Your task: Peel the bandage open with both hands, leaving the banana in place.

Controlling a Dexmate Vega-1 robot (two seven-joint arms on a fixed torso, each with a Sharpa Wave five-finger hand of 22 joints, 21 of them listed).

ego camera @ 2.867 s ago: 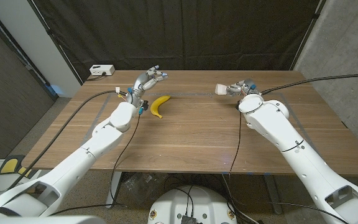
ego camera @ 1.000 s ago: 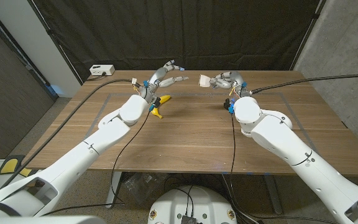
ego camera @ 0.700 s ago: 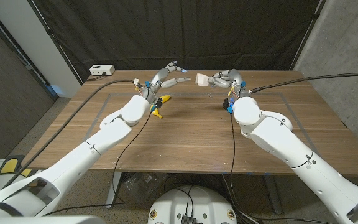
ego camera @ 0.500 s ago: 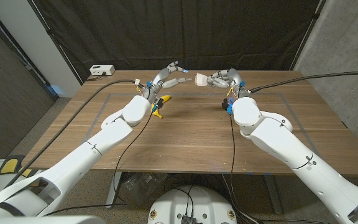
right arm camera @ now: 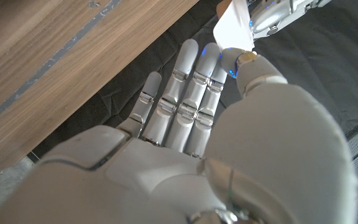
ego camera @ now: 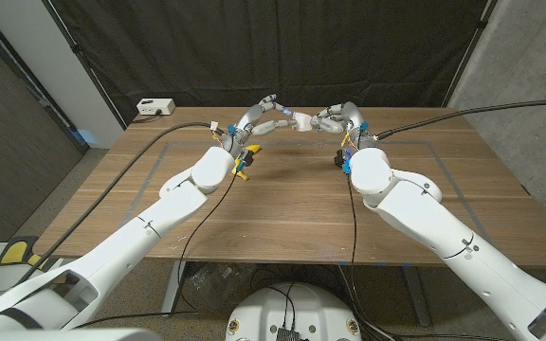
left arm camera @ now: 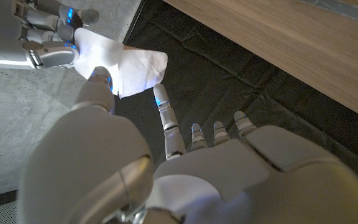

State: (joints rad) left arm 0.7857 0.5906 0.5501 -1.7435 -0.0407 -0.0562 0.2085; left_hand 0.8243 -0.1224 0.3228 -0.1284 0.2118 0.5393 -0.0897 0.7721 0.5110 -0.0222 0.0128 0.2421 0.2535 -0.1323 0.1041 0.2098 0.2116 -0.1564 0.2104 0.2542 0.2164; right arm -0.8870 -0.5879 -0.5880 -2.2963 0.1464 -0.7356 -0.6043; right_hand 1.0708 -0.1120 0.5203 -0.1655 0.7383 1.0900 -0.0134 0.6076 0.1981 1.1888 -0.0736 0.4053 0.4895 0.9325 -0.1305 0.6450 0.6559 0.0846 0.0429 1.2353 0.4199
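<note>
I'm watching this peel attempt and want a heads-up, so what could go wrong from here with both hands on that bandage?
1. The bandage is held in the air by the right hand alone, and the left hand is still open; a pull may slip it free instead of peeling it.
2. The banana lies right under the left forearm; lowering that arm could nudge it.

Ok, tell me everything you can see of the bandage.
The bandage is a small white packet that looks like thin paper, slightly creased, with one corner jutting free in the left wrist view. It hangs in the air above the table's far edge, between the left hand and the right hand, and only the right one pinches it. It is not visibly peeled open.
</note>
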